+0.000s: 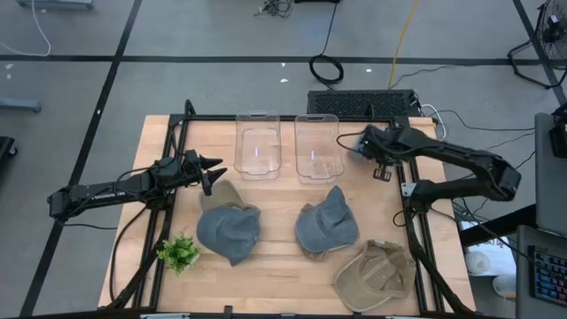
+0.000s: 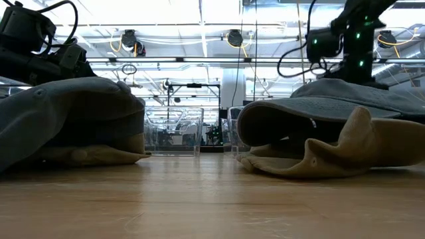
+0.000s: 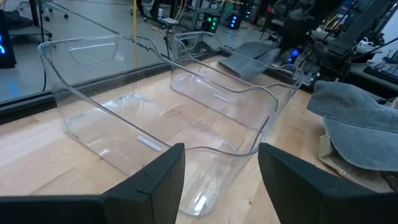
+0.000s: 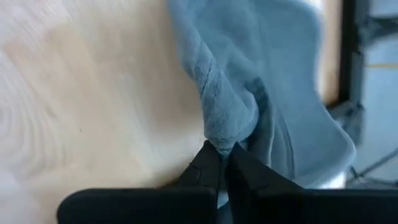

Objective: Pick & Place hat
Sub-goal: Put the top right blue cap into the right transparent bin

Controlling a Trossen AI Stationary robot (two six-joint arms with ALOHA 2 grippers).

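My right gripper (image 1: 353, 147) hangs by the right side of the right clear bin (image 1: 317, 146), shut on a blue-grey hat (image 4: 267, 93). That hat also shows past the bins in the left wrist view (image 3: 249, 59). On the table lie two more blue-grey hats, one at the left (image 1: 229, 229) and one in the middle (image 1: 326, 226). Each rests on a tan hat. Another tan hat (image 1: 376, 275) lies crown-down at the near right. My left gripper (image 3: 221, 180) stands open just left of the left clear bin (image 1: 258, 143), touching nothing. My right gripper pinches a bunched fold of the blue-grey hat's cloth (image 4: 222, 142) between its two fingertips (image 4: 208, 167). The fingers come from above, slanting down. The hat hangs below them over the wood. I cannot tell whether its lower end still touches the table.
Two clear bins stand side by side at the table's far middle. A small green plant (image 1: 179, 253) sits at the near left. A black frame rail (image 1: 173, 151) runs along the left side. Bare wood (image 1: 275, 275) lies between the hats at the near edge.
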